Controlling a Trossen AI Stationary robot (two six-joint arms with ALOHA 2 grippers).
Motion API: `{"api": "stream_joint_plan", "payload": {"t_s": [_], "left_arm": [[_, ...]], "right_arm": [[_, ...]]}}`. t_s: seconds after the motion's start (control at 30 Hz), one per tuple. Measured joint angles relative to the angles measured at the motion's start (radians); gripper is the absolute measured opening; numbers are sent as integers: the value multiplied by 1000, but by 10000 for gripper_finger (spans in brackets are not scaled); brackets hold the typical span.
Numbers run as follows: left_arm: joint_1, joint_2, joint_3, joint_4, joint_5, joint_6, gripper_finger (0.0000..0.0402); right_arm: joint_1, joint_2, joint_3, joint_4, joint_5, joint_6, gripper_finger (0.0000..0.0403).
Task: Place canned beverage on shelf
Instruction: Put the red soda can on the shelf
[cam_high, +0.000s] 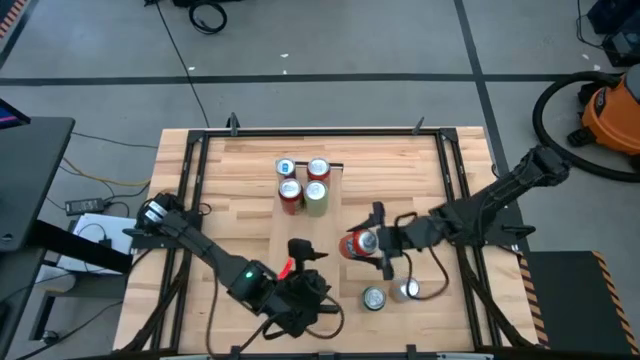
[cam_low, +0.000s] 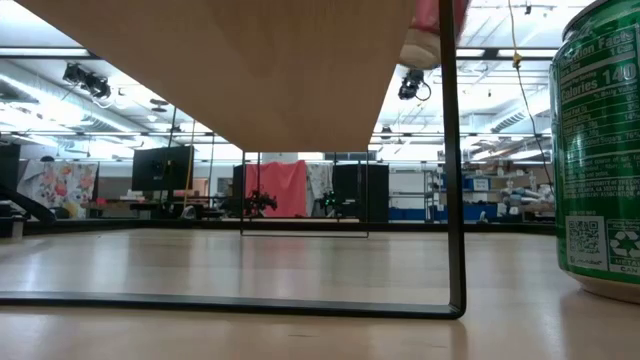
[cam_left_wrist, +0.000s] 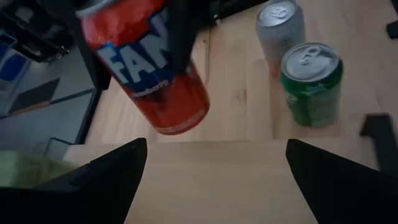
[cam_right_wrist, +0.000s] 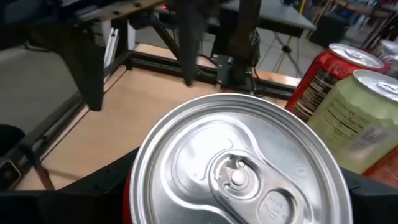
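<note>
On a slatted wooden table (cam_high: 240, 215) in a workshop, the right gripper (cam_high: 372, 243) holds a red can (cam_high: 356, 245) tipped over, fingers clamped on its sides. The shelf (cam_high: 305, 185) with four cans lies at eleven o'clock from it. The left gripper (cam_high: 305, 290) waits at eight o'clock, fingers wide.

Grey concrete floor (cam_high: 330, 50) with dark taped lines surrounds the slatted wooden tabletop (cam_high: 250, 215); an orange shop vacuum (cam_high: 612, 115) with a black hose stands off one corner, black cables (cam_high: 205, 15) lie on the floor. Low view: open workshop hall, ceiling strip lights (cam_low: 500, 55), a dark monitor (cam_low: 160, 170), red cloth (cam_low: 280, 188) hung at the back, shelving (cam_low: 490, 190) far off.
</note>
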Motion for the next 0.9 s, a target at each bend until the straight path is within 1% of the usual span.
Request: {"api": "stream_joint_plan", "payload": {"t_s": [0.13,0.2,0.3,0.43,0.57,0.73,0.9], "left_arm": [[-21,-29,0,-2,-28,5,395],[-17,-38,1,22,-40,22,395],[-14,-49,-2,12,-51,13,395],[-21,-34,-2,-5,-52,-26,395],[-45,-20,-3,-58,-65,-96,395],[-100,-15,-3,-129,-149,-191,395],[-143,-10,-3,-203,-175,-299,395]], "right_arm": [[-70,18,37,2,-74,3,313],[-100,34,55,-1,-100,12,313],[-137,65,71,8,-148,35,313],[-153,120,89,19,-162,38,313],[-157,168,154,21,-181,39,313],[-159,253,254,-42,-184,55,313],[-185,346,364,-101,-187,65,313]]}}
